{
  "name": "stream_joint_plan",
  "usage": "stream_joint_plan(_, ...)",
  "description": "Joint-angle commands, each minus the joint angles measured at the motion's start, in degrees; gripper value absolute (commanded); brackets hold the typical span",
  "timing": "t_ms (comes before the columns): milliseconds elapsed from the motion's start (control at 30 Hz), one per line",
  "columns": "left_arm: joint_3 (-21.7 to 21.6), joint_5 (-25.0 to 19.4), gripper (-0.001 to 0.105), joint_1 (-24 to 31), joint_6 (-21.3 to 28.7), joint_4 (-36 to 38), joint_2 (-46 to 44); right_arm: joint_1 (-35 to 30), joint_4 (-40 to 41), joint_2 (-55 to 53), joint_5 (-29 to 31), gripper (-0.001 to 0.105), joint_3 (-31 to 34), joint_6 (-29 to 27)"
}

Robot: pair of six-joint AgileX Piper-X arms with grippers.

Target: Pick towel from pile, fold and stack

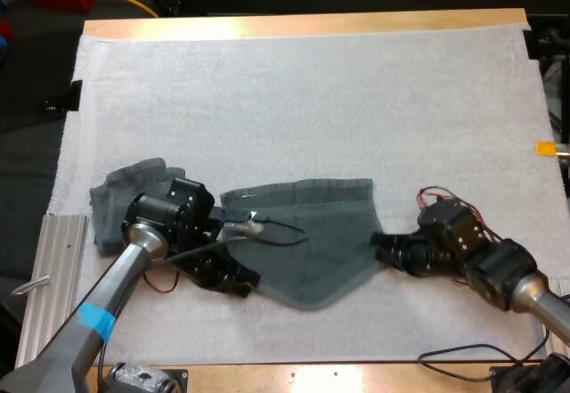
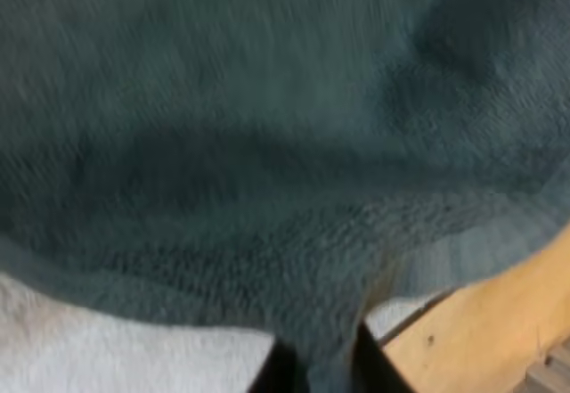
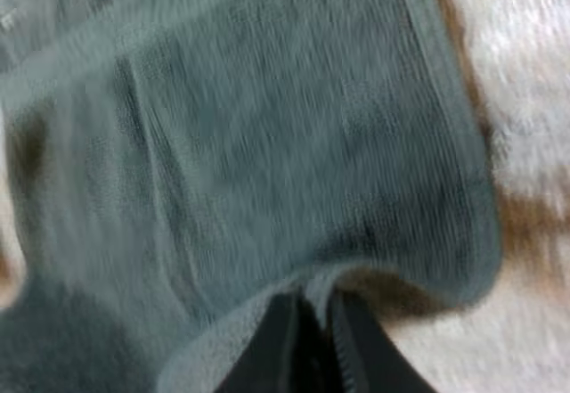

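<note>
The dark grey-green terry towel point(image 1: 307, 241) lies spread toward six o'clock on the white mat point(image 1: 312, 99). The left gripper point(image 1: 240, 279) clamps its eight o'clock corner, the right gripper point(image 1: 381, 243) its three o'clock edge. Move both evenly, cloth taut.

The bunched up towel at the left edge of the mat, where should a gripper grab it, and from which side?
Probably the raised fold along the far edge of the bunched towel, pinched from above on its far left side: that ridge stands up off the mat, and the left arm covers its near right part.
</note>
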Motion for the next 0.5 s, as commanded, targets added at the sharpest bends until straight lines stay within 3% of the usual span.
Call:
stream_joint_plan(0, -0.32, 0.47, 0.000, 0.55, -1.56, -1.84, 0.29, -1.26, -1.87, 1.02, -2.09, 0.001, -0.42, 0.58)
stream_joint_plan(467, -0.43, 4.48, 0.000, 8.67, -7.01, -15.92, 7.34, -7.06, -11.07, 11.33, -4.25, 0.001, -5.00, 1.99)
